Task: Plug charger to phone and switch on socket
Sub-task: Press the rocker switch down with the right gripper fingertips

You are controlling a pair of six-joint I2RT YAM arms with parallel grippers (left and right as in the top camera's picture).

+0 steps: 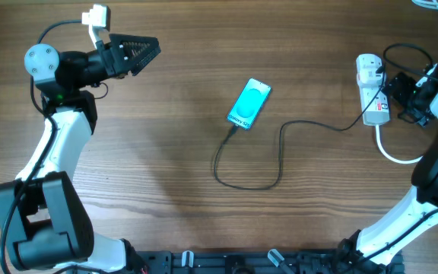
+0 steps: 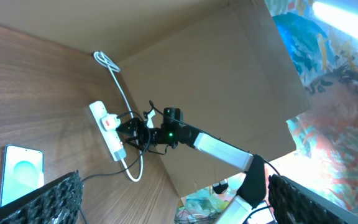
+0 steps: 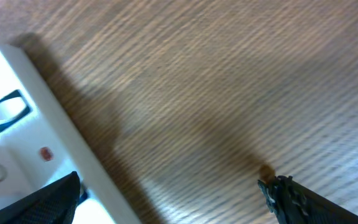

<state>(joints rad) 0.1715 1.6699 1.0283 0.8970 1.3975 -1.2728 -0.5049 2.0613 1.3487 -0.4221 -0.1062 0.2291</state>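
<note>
The phone, turquoise-screened, lies flat mid-table and also shows in the left wrist view. The charger, a thin black cable, runs from the phone's lower end, loops toward me, then crosses to the white socket at the far right. Whether its tip sits in the phone I cannot tell. My right gripper hovers open right beside the socket, whose rocker switch shows between two red marks. My left gripper is open and empty, far left, well away from the phone.
A thick white cord curves from the socket under the right forearm, then back to a coil at the far right corner. In the left wrist view a brown cardboard panel stands behind the table, with the right arm in front of it.
</note>
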